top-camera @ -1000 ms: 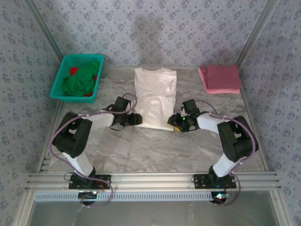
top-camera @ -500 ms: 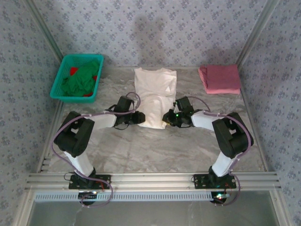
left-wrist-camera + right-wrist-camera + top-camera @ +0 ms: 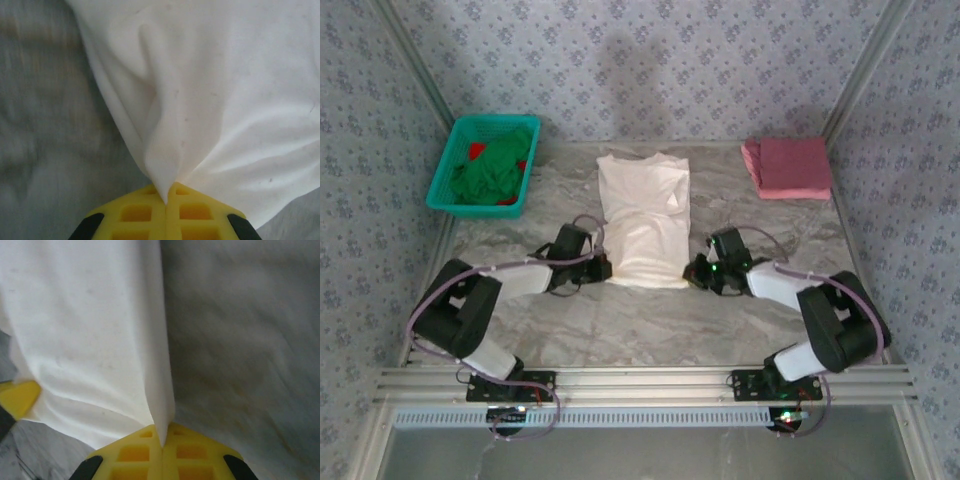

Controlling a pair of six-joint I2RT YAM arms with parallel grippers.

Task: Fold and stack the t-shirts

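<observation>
With the left gripper [image 3: 166,194] and right gripper [image 3: 162,434] each clamped on a near corner of the white shirt [image 3: 645,215] lying mid-way across the table [image 3: 620,325], lift both level and together toward the collar, though I can't tell how many layers are caught.

No text, label, brand, number or sign can be read on anything in these views.

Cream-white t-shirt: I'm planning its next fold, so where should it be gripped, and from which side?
Grip the cream-white t-shirt at its two near hem corners, one arm from each side. It lies flat, hem nearest the arms; the left gripper and right gripper are shut on those corners.
</observation>
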